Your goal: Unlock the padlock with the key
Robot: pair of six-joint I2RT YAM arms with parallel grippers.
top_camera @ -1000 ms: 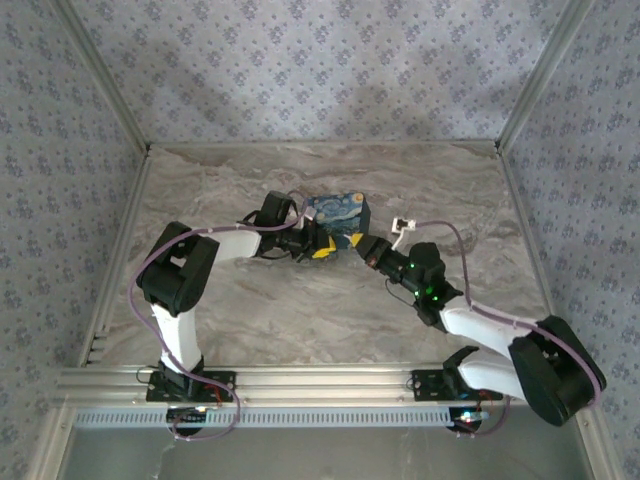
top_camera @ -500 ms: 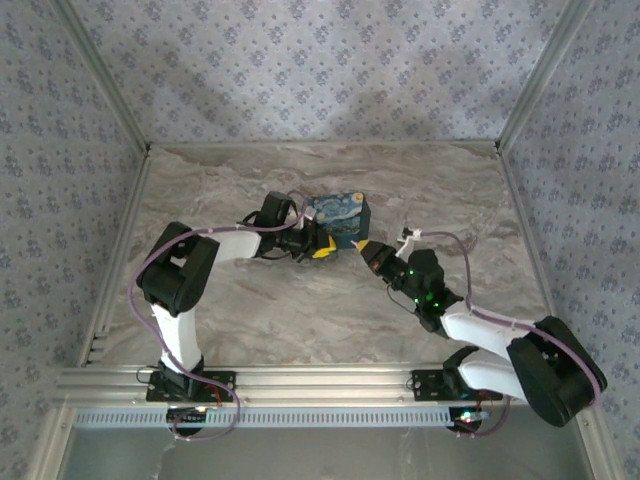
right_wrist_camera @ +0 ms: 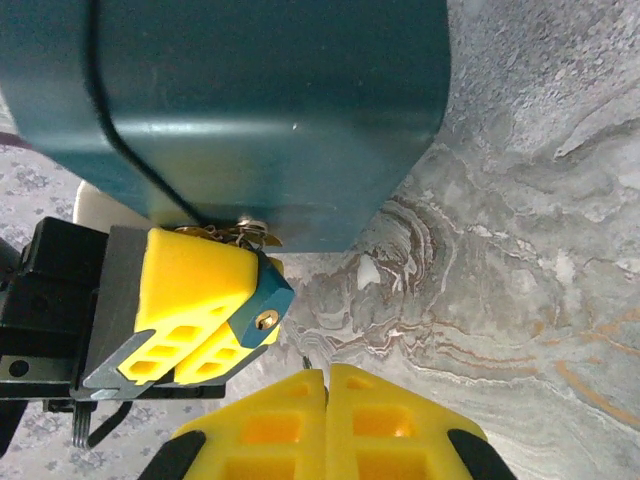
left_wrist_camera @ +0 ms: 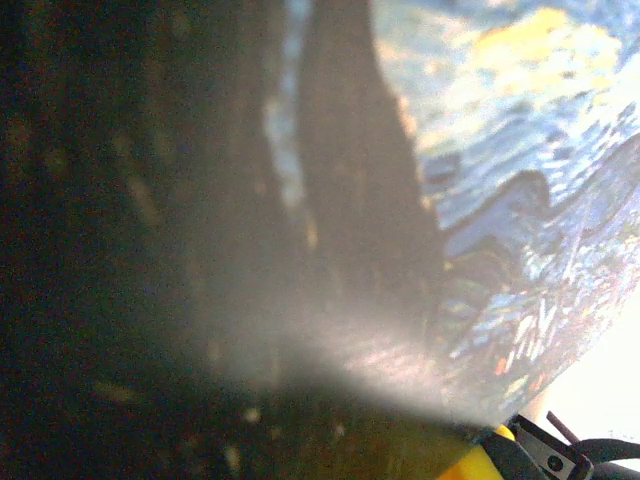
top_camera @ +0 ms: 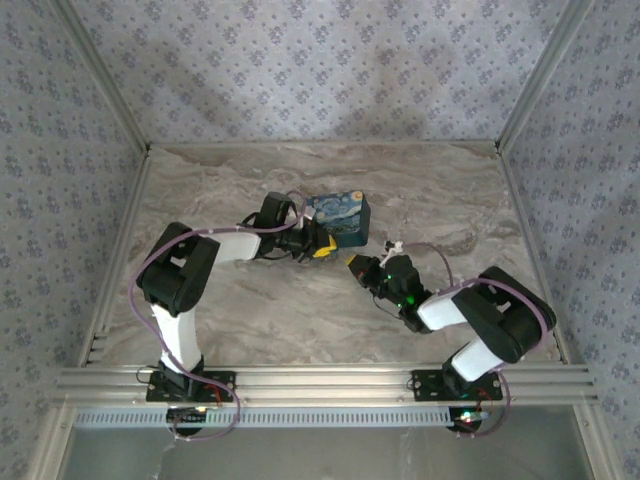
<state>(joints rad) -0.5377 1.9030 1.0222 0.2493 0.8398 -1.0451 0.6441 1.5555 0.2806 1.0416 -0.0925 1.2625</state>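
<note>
- The left pincer [right_wrist_camera: 236, 312] is clamping its yellow pads on a small teal padlock [right_wrist_camera: 264, 304], holding it just under the near edge of a teal box [right_wrist_camera: 250, 100].
- The padlock is hanging at the box's lower lip, where some brass hardware is showing, and its brass keyhole is facing the right pincer.
- The right pincer [right_wrist_camera: 325, 388] is sitting just near of the padlock with its yellow fingers [right_wrist_camera: 385, 425] pressed flat together and only a thin seam between them.
- A thin sliver [right_wrist_camera: 303, 361] is poking out at those fingertips; it is too small for me to tell whether it is the key.
- The fingertips are pointing towards the keyhole but are staying short of it, with a strip of marbled bench [right_wrist_camera: 520, 250] showing between.
- From above, the box is lying around the middle of the bench, its painted swirling-night lid facing up, with the left arm reaching in from the left and the right arm folding in from the near right.
- In the left wrist view the painted box surface is looming close and blurred.
</note>
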